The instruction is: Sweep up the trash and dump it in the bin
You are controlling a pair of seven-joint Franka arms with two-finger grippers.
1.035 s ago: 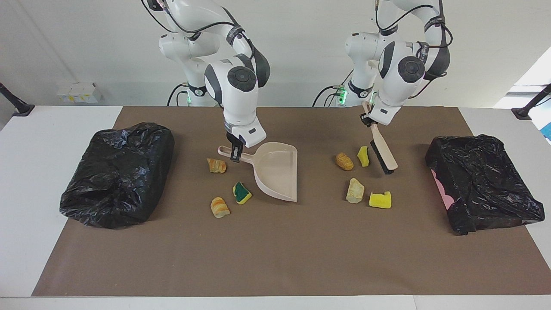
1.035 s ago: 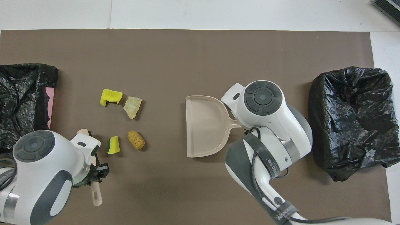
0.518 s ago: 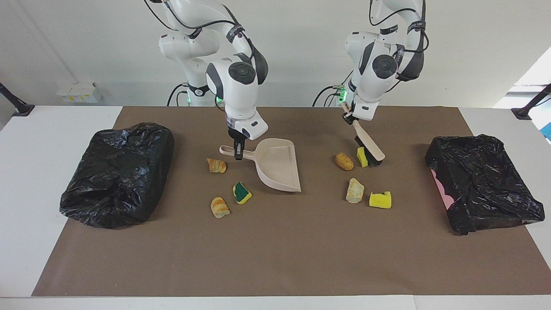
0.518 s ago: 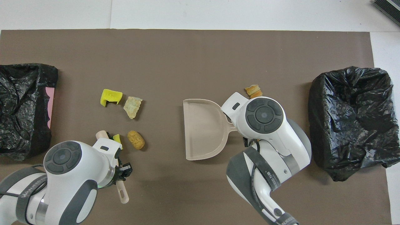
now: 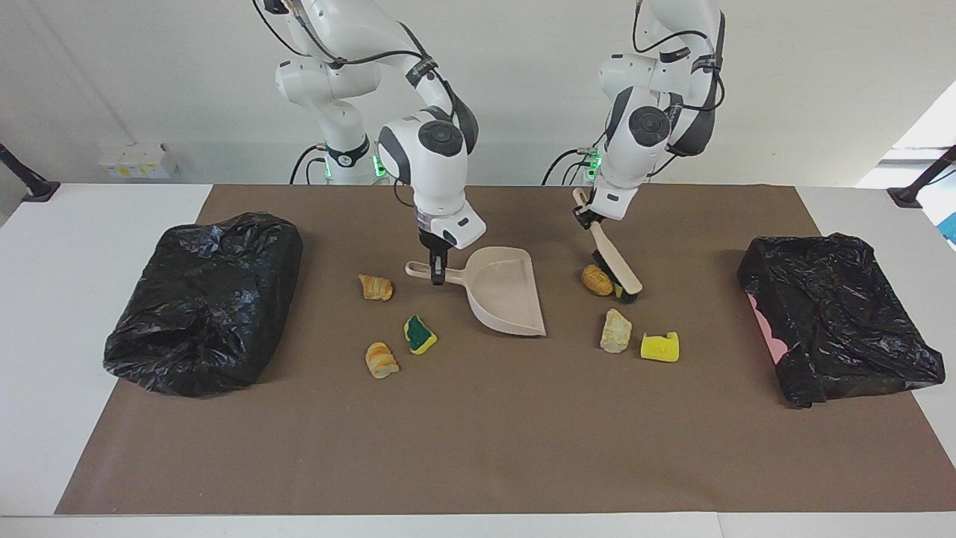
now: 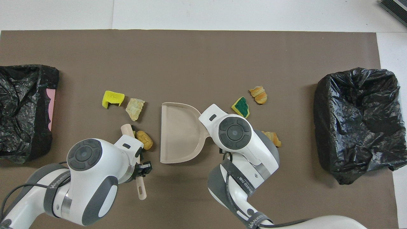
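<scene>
Brush (image 5: 617,256) in the left gripper (image 5: 581,214), clamped by its handle, bristles against a tan lump (image 5: 597,280) and a mostly hidden sponge piece. The right gripper (image 5: 436,278) is shut on the dustpan (image 5: 506,300) handle, pan mouth facing that pile. Nothing is in the pan yet; all the trash (image 6: 135,108) lies on the mat (image 5: 478,448), four pieces by the brush, three by the pan's handle. Both bins (image 5: 202,302) sit at the mat's ends, with open mat between.
</scene>
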